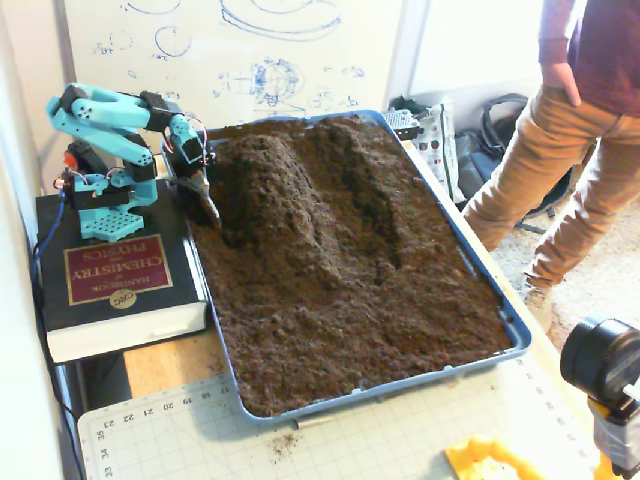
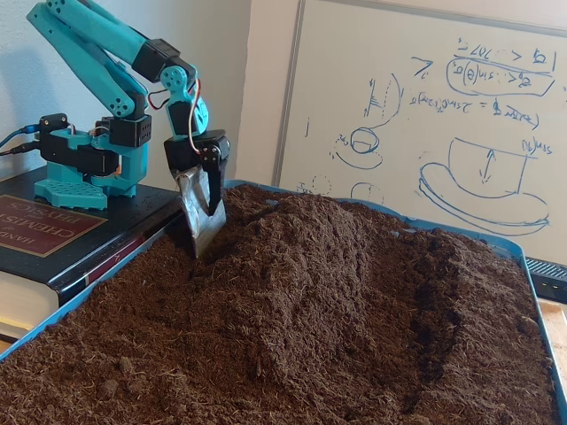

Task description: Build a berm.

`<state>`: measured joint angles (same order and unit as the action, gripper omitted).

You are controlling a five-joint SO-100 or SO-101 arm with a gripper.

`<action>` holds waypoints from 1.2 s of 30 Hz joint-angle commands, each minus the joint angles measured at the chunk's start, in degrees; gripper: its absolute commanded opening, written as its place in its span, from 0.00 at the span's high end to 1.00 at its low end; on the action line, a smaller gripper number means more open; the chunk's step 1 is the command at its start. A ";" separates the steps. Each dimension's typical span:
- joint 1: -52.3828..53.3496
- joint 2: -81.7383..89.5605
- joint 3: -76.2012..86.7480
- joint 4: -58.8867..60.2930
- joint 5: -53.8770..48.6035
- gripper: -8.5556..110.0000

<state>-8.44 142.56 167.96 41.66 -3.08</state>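
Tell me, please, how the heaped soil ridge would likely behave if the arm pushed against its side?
The ridge looks loose and crumbly, so it would probably slump rather than slide whole. Its sloping sides suggest grains would roll down toward the groove. The end effector should sink in easily.

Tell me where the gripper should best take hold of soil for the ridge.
Likely the flat soil at the foot of the ridge, scooped from the arm's side: the gripper hangs blade-down there and the slope faces it.
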 commanded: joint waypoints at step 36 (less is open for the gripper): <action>34.80 -34.45 -17.40 -12.30 -36.12 0.92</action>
<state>25.75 111.71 154.95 32.70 -38.76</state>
